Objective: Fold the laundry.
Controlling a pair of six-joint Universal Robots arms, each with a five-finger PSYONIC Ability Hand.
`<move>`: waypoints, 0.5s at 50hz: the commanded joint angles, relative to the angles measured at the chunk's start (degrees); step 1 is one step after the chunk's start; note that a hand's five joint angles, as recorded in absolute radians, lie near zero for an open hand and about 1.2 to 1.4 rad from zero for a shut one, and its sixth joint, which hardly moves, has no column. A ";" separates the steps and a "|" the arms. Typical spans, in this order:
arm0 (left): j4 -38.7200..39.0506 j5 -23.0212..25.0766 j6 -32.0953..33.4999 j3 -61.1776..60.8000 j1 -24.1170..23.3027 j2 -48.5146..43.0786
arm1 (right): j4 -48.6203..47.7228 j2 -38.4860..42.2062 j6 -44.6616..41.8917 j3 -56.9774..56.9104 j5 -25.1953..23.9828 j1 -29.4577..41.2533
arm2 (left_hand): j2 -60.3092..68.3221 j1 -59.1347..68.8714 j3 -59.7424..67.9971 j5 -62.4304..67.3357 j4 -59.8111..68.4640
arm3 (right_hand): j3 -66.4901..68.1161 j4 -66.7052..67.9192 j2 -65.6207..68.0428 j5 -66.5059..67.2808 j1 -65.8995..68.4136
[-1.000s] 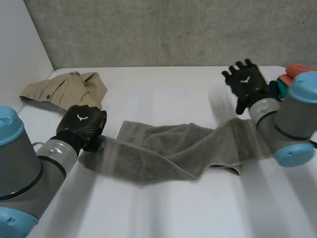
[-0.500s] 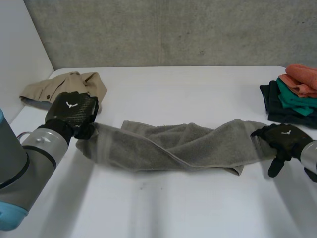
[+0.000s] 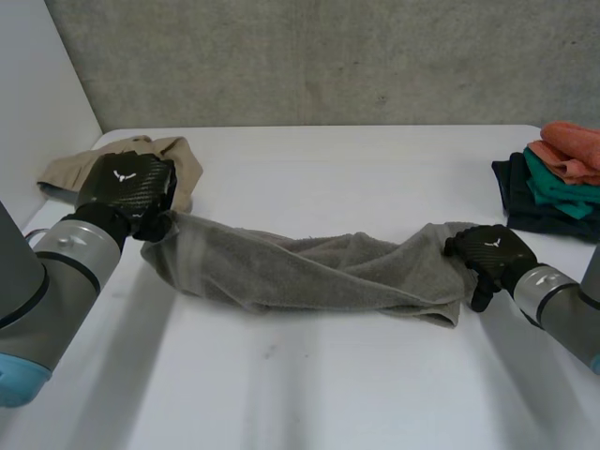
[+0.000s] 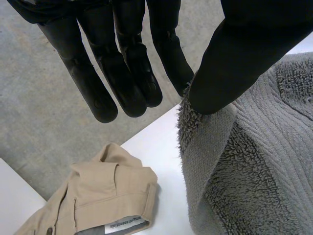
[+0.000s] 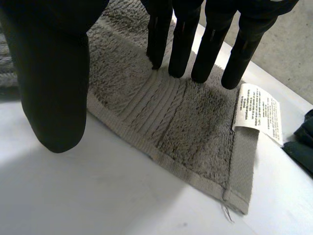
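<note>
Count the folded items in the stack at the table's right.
3: orange item on top, green item beneath, dark item at the bottom. Others may be hidden.

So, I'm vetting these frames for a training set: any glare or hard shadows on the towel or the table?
Head view: soft, even light, no glare on the white table; the grey towel casts only a faint shadow along its near edge. Left wrist view: the towel's pile is evenly lit. Right wrist view: likewise; the white label is bright, its print too small to read.
</note>
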 commanded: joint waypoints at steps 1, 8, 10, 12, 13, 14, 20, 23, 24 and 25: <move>-0.10 0.05 -0.36 0.81 1.24 0.41 | -0.31 2.53 0.11 -3.62 2.71 1.76 | 11.53 14.09 11.86 14.15 11.29 | 7.98 7.94 7.98 10.41 7.84; -0.19 0.23 -1.41 1.60 2.29 0.94 | -1.10 4.90 0.72 -7.05 3.77 2.90 | 11.53 14.09 11.86 14.15 11.29 | 14.88 14.84 14.88 17.31 14.74; -0.27 0.31 -1.68 1.78 2.56 0.94 | -1.37 5.43 0.72 -8.01 4.20 3.43 | 11.53 14.09 11.86 14.15 11.29 | 15.56 15.52 15.56 17.99 15.42; -0.36 0.31 -1.85 1.87 2.65 1.03 | -1.54 5.69 0.72 -8.63 4.56 3.61 | 11.53 14.09 11.86 14.15 11.29 | 16.56 16.52 16.56 18.99 16.42; -0.45 0.31 -1.85 1.87 2.73 1.03 | -1.54 5.78 0.81 -8.98 4.82 3.78 | 11.53 14.09 11.86 14.15 11.29 | 17.40 17.36 17.40 19.83 17.26; -0.54 0.31 -1.85 2.04 2.82 1.03 | -1.46 5.87 0.90 -9.68 5.17 4.05 | 11.53 14.09 11.86 14.15 11.29 | 17.58 17.54 17.58 20.01 17.44; -0.89 0.31 -1.85 2.66 3.09 0.85 | -1.28 6.13 1.60 -11.88 5.44 4.75 | 11.53 14.09 11.86 14.15 11.29 | 17.41 17.37 17.41 19.84 17.27; -0.98 0.31 -1.85 3.01 3.09 0.68 | -1.10 6.75 1.34 -13.02 5.61 5.19 | 11.53 14.09 11.86 14.15 11.29 | 17.41 17.37 17.41 19.84 17.27; -0.98 0.31 -1.85 3.10 3.09 0.59 | -1.10 7.01 1.34 -13.46 5.61 5.28 | 11.53 14.09 11.86 14.15 11.29 | 17.41 17.37 17.41 19.84 17.27; -0.98 0.31 -1.85 3.36 3.09 0.42 | -1.02 7.53 1.16 -14.42 5.88 5.37 | 11.53 14.09 11.86 14.15 11.29 | 18.91 18.87 18.91 21.34 18.77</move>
